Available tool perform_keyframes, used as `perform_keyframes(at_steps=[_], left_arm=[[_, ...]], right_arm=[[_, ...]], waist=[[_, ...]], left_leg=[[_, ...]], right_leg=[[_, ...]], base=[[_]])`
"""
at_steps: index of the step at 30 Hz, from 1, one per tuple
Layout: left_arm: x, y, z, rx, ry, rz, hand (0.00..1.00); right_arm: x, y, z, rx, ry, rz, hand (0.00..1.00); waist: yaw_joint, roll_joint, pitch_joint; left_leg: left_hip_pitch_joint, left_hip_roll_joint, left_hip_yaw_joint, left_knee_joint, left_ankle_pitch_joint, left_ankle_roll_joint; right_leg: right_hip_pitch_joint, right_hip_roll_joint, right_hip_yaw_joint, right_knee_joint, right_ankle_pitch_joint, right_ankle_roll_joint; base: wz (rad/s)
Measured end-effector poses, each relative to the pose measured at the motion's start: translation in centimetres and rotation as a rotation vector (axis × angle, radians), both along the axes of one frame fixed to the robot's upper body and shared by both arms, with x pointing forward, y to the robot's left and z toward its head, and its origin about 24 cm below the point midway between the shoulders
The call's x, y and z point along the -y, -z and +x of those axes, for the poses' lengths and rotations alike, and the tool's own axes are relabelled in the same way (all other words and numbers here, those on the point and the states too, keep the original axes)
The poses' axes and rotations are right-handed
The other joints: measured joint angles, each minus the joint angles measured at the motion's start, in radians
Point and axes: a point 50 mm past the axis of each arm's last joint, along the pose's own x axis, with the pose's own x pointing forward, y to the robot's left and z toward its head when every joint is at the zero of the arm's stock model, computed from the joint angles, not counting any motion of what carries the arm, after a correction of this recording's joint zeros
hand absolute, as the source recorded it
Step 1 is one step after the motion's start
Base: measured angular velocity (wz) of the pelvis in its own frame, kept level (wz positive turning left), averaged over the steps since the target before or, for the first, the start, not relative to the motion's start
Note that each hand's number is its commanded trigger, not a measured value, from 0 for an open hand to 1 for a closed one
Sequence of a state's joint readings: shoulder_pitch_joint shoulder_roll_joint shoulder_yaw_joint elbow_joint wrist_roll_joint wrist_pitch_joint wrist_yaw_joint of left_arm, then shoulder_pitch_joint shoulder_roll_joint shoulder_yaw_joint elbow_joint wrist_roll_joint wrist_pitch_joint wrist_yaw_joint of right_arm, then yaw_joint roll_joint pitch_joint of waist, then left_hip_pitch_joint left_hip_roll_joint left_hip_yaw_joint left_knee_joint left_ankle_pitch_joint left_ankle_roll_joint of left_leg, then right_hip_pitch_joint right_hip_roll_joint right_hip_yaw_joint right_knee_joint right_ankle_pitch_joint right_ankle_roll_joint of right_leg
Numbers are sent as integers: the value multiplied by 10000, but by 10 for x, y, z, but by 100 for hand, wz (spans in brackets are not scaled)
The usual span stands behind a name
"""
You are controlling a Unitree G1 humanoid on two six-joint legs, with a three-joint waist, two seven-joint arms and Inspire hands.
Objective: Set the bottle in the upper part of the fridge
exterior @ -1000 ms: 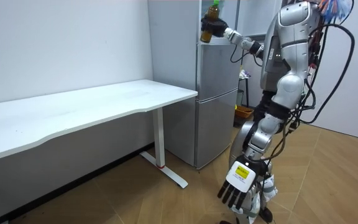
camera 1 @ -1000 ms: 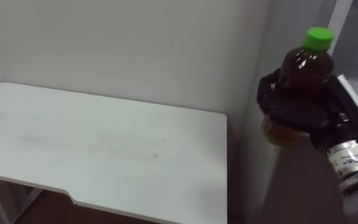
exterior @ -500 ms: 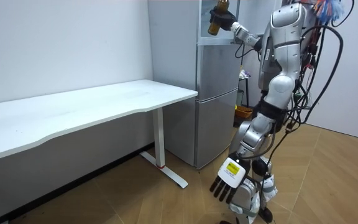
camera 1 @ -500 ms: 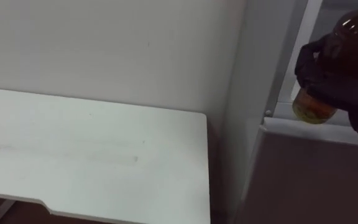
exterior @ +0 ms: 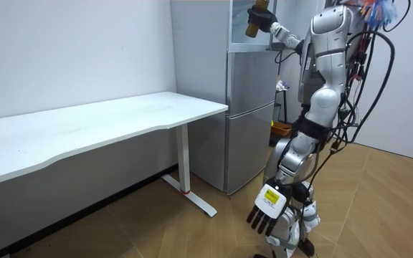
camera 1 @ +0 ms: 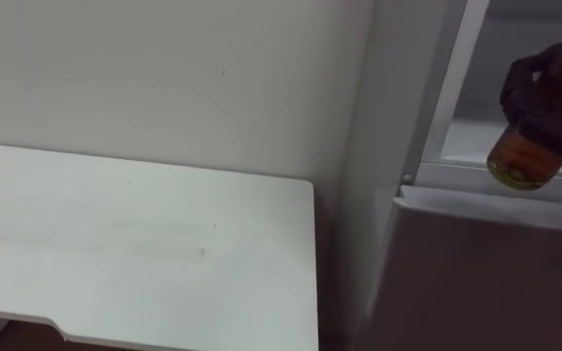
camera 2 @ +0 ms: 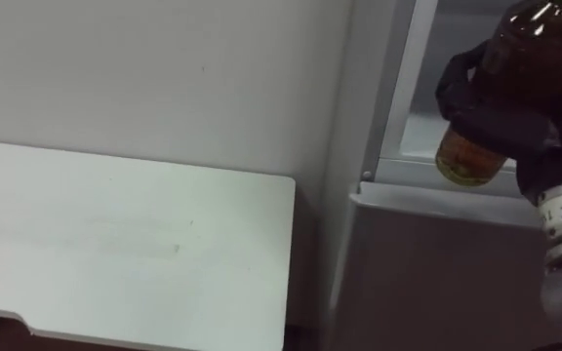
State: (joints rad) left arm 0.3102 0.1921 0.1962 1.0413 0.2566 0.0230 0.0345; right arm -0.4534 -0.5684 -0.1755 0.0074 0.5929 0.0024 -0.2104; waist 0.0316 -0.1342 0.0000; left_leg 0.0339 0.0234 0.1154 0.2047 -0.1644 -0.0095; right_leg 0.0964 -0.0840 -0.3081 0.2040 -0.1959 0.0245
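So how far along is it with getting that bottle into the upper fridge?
Done: the bottle is gripped and raised to the open upper fridge. In hand: the right hand curls round it at the opening, its base just above the shelf edge. Left: set it on the shelf, let go, pull the arm out. The left hand hangs idle, low.

Long white table (exterior: 106, 118) against a pale wall (exterior: 70, 50), wooden floor (exterior: 393, 215)
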Motion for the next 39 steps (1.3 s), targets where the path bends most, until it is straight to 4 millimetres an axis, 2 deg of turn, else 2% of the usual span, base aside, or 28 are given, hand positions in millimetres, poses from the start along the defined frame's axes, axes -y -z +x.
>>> perform_keyframes(at_steps=[3, 13, 21, 24, 25, 28, 31, 33, 39], left_arm=[[-4, -1, 2, -12, 159, 133, 0], [-9, -4, -4, -150, 166, 300, 0], [-13, -5, -12, -237, -115, 410, 0], [-13, -5, -17, -348, -166, 377, 0], [-14, -6, -18, -309, -198, 401, 0], [-15, -7, -18, -250, -198, 455, 0], [-20, -9, -18, -247, -167, 570, 0], [-25, -12, -16, -182, -87, 728, 0], [-30, -14, -14, -139, -30, 1080, 0]], right_arm=[[8, 1, 5, -223, 374, 164, 100], [27, 18, 11, -1190, 1339, 415, 100], [39, 6, 8, -1013, 2240, 427, 100], [42, 6, 9, -1029, 2553, 607, 100], [44, 7, 9, -1076, 2718, 686, 100], [47, 8, 9, -1115, 3036, 873, 100], [45, 6, 18, -1258, 3346, 1036, 100], [47, 2, 19, -1225, 3653, 1016, 100], [42, -5, 28, -1203, 3869, 1462, 100]], waist=[[22, -73, -20], [212, -59, -13], [371, -53, -14], [431, -72, -28], [450, -103, -54], [568, -143, -55], [548, -202, -57], [602, -270, -95], [703, -258, -73]], left_leg=[[8, 2, -9, 2, -21, 0], [3, 41, 161, -11, -49, -7], [-83, 40, 158, -4, -46, -5], [-154, 38, 149, 16, -45, -5], [-241, 38, 129, 38, -41, -6], [-280, 34, 104, 46, -36, -6], [-442, 19, -66, 124, -36, -6], [-700, 23, -161, 235, -33, -10], [-1300, 23, -440, 530, -31, -10]], right_leg=[[24, 2, -41, 0, 4, 0], [-104, -6, 45, 157, 3, 0], [-138, -8, 29, 168, 3, 0], [-211, -11, 28, 172, 2, 0], [-282, -12, 3, 174, 2, -1], [-295, -14, -17, 174, 2, -1], [-317, -13, -162, 126, 2, -1], [-476, -4, -268, 123, 10, -14], [-800, -3, -596, 163, 31, -44]], base=[[0], [-4], [-1], [0], [3], [3], [14], [17], [16]])
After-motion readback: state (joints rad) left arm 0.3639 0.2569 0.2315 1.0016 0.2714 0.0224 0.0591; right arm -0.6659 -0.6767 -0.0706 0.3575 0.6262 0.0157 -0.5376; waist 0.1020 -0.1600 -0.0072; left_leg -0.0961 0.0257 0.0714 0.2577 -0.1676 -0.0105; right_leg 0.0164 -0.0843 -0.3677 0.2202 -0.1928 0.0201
